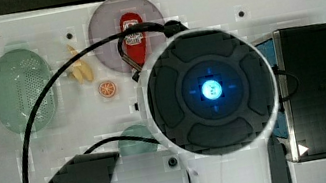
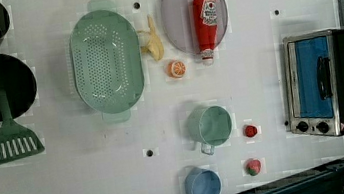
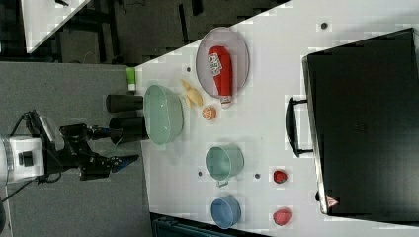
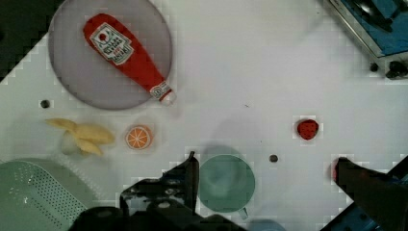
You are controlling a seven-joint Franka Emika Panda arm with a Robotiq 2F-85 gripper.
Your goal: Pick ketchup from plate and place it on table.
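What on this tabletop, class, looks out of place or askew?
The ketchup bottle lies on its side on the lilac plate, its white cap poking past the rim over the table. A peeled banana lies loose beside the green colander. Nothing looks spilled or broken.

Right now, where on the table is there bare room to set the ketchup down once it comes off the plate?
The widest bare patch of table lies between the plate, the toaster oven and the green cup. Another lies below the colander in the left view. It is crowded between colander and plate, where the banana and orange slice sit by the ketchup.
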